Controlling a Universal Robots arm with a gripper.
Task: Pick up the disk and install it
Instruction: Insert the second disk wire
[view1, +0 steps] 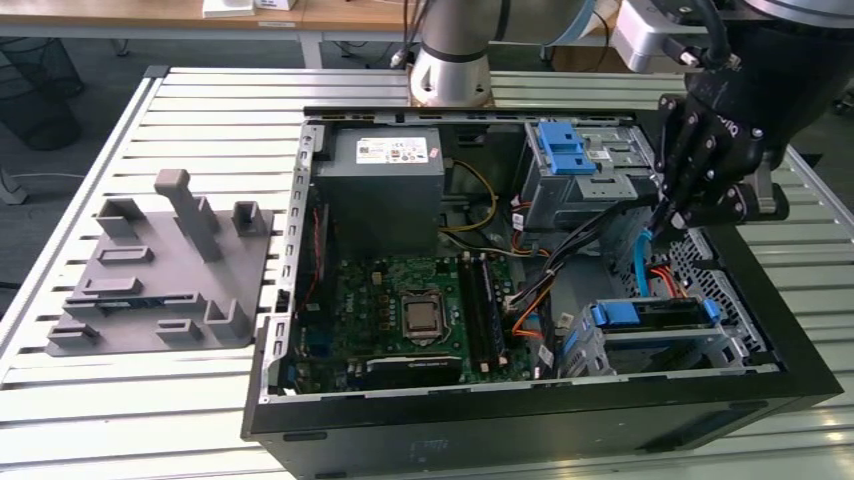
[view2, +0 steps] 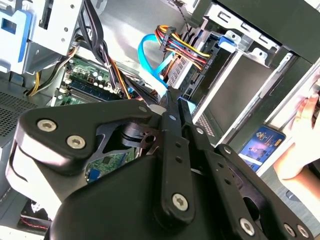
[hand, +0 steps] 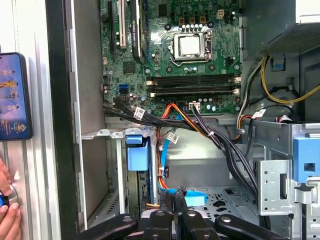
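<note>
**Blue cable, tight quarters by the drive cage**

The fingers (view2: 170, 120) are pressed together with nothing between them, low inside the computer case (view1: 534, 420). They are just beside the blue cable (hand: 195, 197) and the black wires (hand: 220, 140). A sideways move could hook a wire and tug a plug loose. The disk (view1: 647, 315) sits in the drive cage, at the exterior view's right. A hand (hand: 7, 212) just outside the case could be struck. The white sticker (view1: 394, 152) carries print too small to read.

Disk (view1: 650, 314) w/ blue rails sits flat in the case's drive cage, at exterior view's lower right.
</note>
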